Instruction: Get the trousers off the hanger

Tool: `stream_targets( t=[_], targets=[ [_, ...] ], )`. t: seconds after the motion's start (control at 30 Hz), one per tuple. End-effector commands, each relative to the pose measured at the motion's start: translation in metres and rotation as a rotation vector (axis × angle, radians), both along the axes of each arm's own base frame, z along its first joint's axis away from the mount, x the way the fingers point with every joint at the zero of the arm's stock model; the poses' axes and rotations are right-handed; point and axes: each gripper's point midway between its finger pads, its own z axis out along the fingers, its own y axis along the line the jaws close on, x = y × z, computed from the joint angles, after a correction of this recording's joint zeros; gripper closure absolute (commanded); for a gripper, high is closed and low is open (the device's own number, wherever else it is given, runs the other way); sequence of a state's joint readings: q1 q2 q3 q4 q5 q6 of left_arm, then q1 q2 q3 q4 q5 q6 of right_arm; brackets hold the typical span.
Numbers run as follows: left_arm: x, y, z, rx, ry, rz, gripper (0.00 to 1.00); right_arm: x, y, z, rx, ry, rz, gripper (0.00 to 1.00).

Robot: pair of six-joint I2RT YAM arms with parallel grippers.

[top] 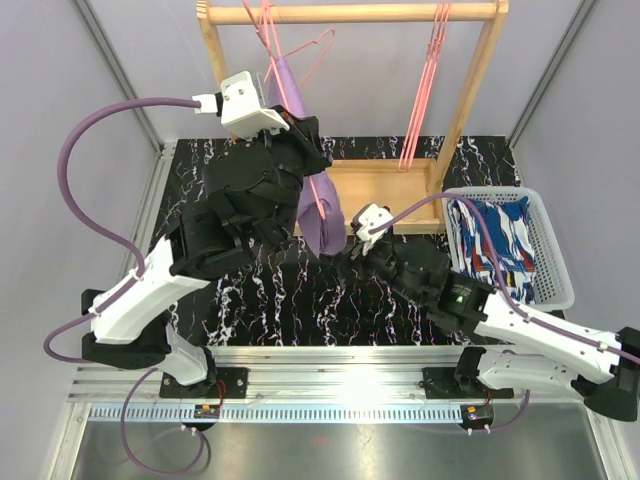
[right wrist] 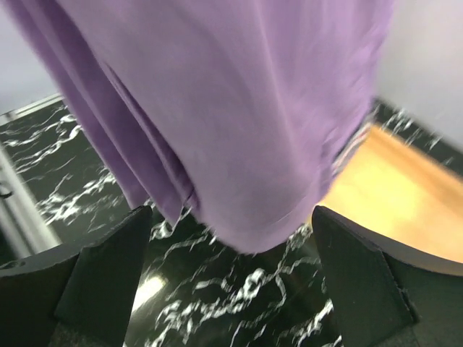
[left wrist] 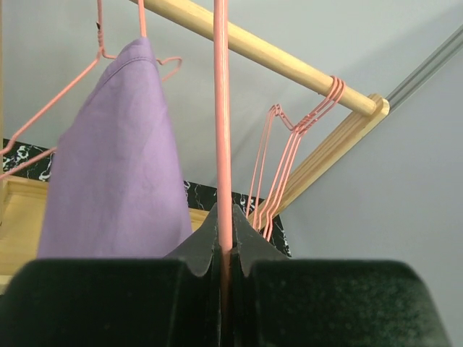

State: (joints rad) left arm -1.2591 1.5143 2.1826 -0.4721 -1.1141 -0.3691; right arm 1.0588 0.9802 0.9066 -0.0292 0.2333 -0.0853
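Observation:
The lilac trousers hang folded over a pink wire hanger on the wooden rail. My left gripper is shut on a wire of that hanger; the lilac cloth hangs to its left. My right gripper is open at the lower hem of the lilac trousers, which hangs between and above its fingers without touching them. The blue patterned trousers lie in the white basket.
Several empty pink hangers hang at the right of the rail, also in the left wrist view. The wooden rack base sits on the black marble mat. Grey walls close in both sides.

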Motion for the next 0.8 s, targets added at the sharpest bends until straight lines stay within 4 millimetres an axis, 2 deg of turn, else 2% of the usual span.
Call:
stream_targets(
  t=[0.0,0.07,0.1,0.27,0.33,0.37,0.43,0.47,0.6,0.67,0.73,0.77],
  targets=[
    [-0.005,0.007,0.034,-0.177,-0.055,-0.015,1.0,0.019,-0.004,0.041,0.067,-0.227,-0.172,0.01],
    [-0.005,0.005,0.036,-0.186,-0.055,-0.018,1.0,0.019,0.0,0.043,0.071,-0.288,-0.189,0.01],
    [-0.004,0.003,0.035,-0.183,-0.053,-0.018,1.0,0.018,0.001,0.05,0.106,-0.309,-0.192,0.01],
    [-0.004,0.0,0.034,-0.187,-0.05,-0.027,1.0,0.006,0.018,0.044,0.131,-0.309,-0.085,0.01],
    [-0.005,0.001,0.036,-0.186,-0.052,-0.026,1.0,-0.011,0.033,0.031,0.098,-0.276,0.048,0.01],
    [-0.005,0.001,0.036,-0.181,-0.054,-0.025,1.0,-0.022,0.037,0.032,0.107,-0.275,0.115,0.01],
    [-0.004,0.001,0.037,-0.176,-0.058,-0.019,1.0,-0.028,0.035,0.024,0.111,-0.26,0.145,0.0],
    [-0.004,0.002,0.038,-0.179,-0.06,-0.024,1.0,-0.03,0.031,0.027,0.132,-0.265,0.145,0.01],
    [-0.005,-0.002,0.037,-0.194,-0.059,-0.045,1.0,-0.027,0.024,0.032,0.16,-0.263,0.106,0.0],
    [-0.005,-0.009,0.034,-0.195,-0.053,-0.062,1.0,-0.023,0.024,0.041,0.177,-0.26,0.081,0.01],
    [-0.005,-0.012,0.032,-0.201,-0.046,-0.067,1.0,-0.012,0.018,0.059,0.222,-0.27,0.004,0.01],
    [-0.006,-0.013,0.031,-0.204,-0.045,-0.073,1.0,-0.002,0.014,0.058,0.214,-0.261,-0.066,0.0]
  ],
)
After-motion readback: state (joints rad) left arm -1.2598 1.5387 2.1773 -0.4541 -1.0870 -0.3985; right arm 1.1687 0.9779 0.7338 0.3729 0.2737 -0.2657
